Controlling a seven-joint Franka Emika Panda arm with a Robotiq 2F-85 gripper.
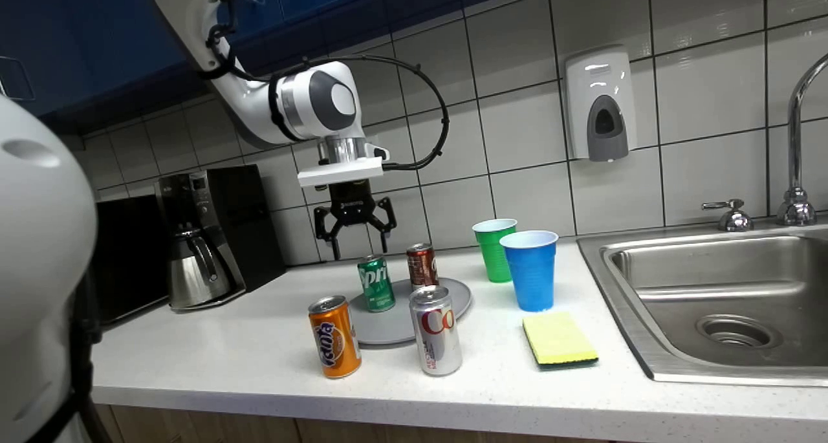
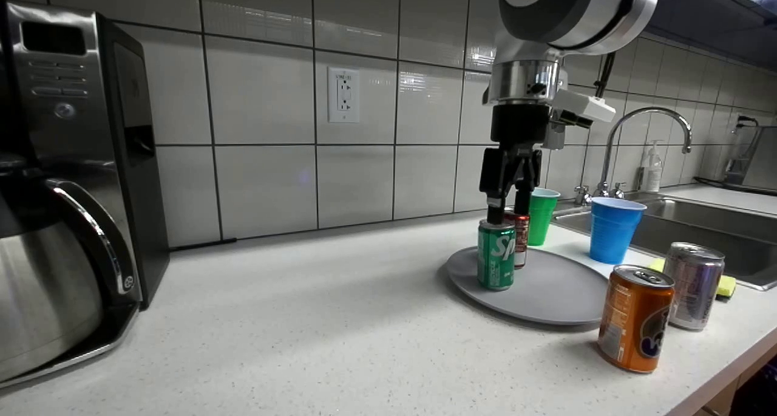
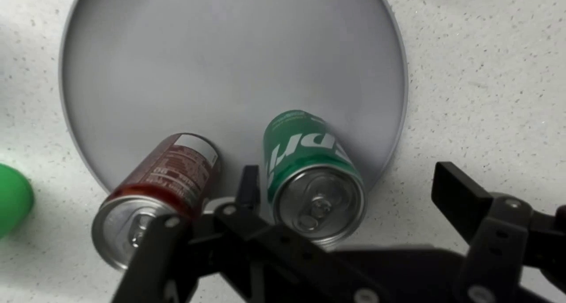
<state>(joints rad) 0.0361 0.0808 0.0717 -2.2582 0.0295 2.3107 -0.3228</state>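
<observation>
My gripper [image 1: 360,252] is open and empty, pointing down just above the green Sprite can [image 1: 376,284]. In the wrist view the fingers [image 3: 351,188] stand wide apart, with the Sprite can [image 3: 300,146] appearing between them, closer to the left finger. The Sprite can stands upright on a round grey plate [image 1: 388,326]. A dark red-brown can [image 1: 422,266] stands on the plate too; in the wrist view the left finger partly covers it [image 3: 172,174]. In both exterior views an orange Fanta can [image 1: 334,337] and a silver can [image 1: 436,330] stand on the counter in front of the plate.
A green cup [image 1: 495,252] and a blue cup [image 1: 532,271] stand by the plate, with a yellow sponge [image 1: 559,338] in front. A steel sink [image 1: 647,359] lies beyond them. A coffee maker [image 2: 136,179] stands at the opposite end, and a tiled wall [image 2: 261,100] is behind.
</observation>
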